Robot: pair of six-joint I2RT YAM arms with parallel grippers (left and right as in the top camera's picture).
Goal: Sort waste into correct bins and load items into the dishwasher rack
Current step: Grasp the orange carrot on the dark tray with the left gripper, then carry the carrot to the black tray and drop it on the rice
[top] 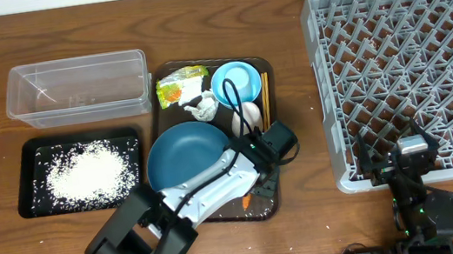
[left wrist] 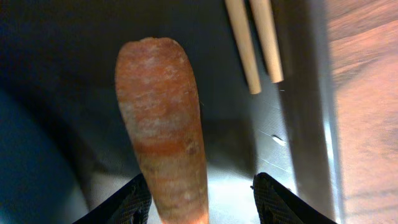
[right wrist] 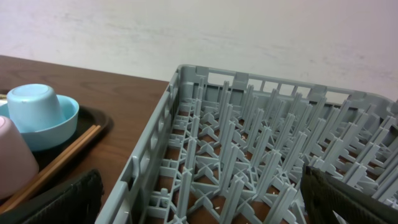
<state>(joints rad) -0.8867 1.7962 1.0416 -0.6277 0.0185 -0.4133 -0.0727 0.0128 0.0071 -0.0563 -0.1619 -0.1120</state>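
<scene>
step: grip carrot (left wrist: 160, 124) | left gripper (left wrist: 202, 194): jaws apart, straddling it, gap on one side | chopsticks (left wrist: 255, 43) just ahead | tip: centre, close gently, lift straight | right gripper (right wrist: 202, 202): wide apart, dishwasher rack (right wrist: 249, 124) ahead

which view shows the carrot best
Left wrist: the carrot fills the frame, close up, with its full width and blunt end visible. Overhead shows only an orange tip poking out beneath the left arm. Right wrist does not show it.
</scene>
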